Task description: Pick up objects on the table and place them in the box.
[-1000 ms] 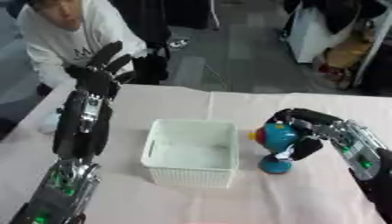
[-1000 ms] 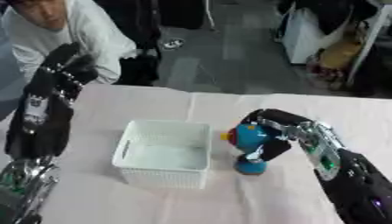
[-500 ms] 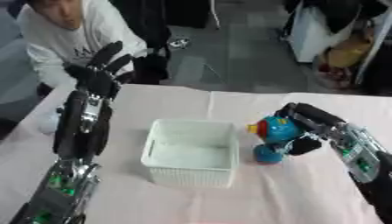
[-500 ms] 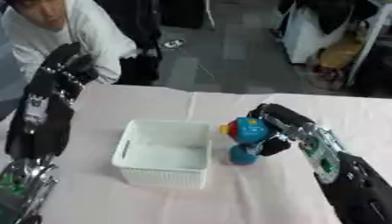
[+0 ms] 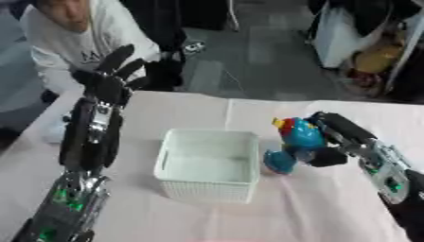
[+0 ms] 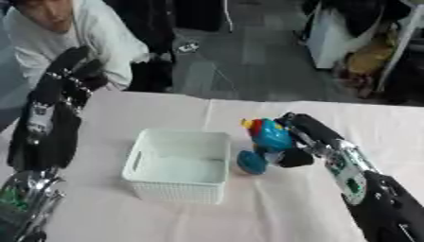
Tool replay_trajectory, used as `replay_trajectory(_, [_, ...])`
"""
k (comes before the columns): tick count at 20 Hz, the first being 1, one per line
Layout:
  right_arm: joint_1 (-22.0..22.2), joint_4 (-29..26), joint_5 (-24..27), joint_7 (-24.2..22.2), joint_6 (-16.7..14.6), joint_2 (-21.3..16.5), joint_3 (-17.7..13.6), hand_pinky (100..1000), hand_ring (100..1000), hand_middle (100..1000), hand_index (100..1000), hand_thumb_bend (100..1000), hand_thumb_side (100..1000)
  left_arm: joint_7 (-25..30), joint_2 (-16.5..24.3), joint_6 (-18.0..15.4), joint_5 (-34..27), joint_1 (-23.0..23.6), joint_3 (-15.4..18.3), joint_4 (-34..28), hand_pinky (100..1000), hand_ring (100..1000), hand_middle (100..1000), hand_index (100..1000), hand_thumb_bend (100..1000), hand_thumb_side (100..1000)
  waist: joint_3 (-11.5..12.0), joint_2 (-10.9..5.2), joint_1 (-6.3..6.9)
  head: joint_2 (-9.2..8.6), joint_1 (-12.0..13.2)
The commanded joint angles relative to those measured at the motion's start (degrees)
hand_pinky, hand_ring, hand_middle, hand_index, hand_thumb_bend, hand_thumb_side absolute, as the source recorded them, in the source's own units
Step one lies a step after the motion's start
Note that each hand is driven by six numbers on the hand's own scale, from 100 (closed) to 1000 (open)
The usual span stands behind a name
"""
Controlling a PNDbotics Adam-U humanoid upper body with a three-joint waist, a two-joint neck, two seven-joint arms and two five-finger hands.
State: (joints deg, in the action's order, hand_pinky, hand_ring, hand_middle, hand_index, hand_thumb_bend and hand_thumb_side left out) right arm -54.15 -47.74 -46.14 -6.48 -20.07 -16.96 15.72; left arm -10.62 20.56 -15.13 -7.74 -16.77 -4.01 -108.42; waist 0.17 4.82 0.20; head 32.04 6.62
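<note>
The right hand (image 5: 331, 142) was curled around the blue toy drill (image 5: 291, 144), holding it tilted just beside the white box (image 5: 207, 171) on the desk (image 5: 165, 217). The left hand (image 5: 109, 80) was raised, fingers spread.

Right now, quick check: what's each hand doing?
Left hand: open, fingers spread, raised over the table's left side, holding nothing.
Right hand: shut on the blue toy drill, beside the white basket.

Table (image 5: 190, 217), pale pink cloth cover. White slatted box (image 5: 207, 165) rests at centre, upright, open-topped.
</note>
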Motion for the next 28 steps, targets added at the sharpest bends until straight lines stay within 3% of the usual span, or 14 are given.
replay_trajectory(1, [-0.98,-0.38,-1.32,1.04,0.29,-0.47,-0.47,100,100,100,389,100,626,0.12,0.33,0.05,-0.23,-0.97,0.06,-1.11,853,928,952,960,324,823,0.08,-0.76,0.07,-0.83,0.42])
replay_trajectory(12, [-2.91,-5.09,2.27,-3.87,3.66,-1.88,-0.23,100,100,100,371,100,607,0.11,0.53,0.06,-0.18,-0.74,0.08,-1.05,853,928,952,959,324,823,-0.13,-1.07,-0.19,-0.73,0.68])
replay_trajectory(13, [-3.04,-5.77,2.69,-4.27,4.18,-2.05,-0.21,100,100,100,370,100,635,0.11,0.54,0.06,-0.18,-0.73,0.08,-1.05,853,928,952,959,324,823,-0.14,-1.09,-0.21,-0.73,0.69])
replay_trajectory(14, [-3.24,-6.46,3.1,-4.53,4.73,-2.27,-0.26,100,100,100,370,100,606,0.1,0.55,0.06,-0.17,-0.71,0.09,-1.03,853,928,952,959,324,823,-0.16,-1.13,-0.24,-0.72,0.71])
replay_trajectory(28, [-4.44,-13.75,9.77,-6.12,9.82,-3.92,-0.24,100,100,100,365,100,605,0.11,0.85,0.06,-0.13,-0.45,0.08,-0.94,854,928,952,959,323,823,-0.5,-1.58,-0.57,-0.75,0.98])
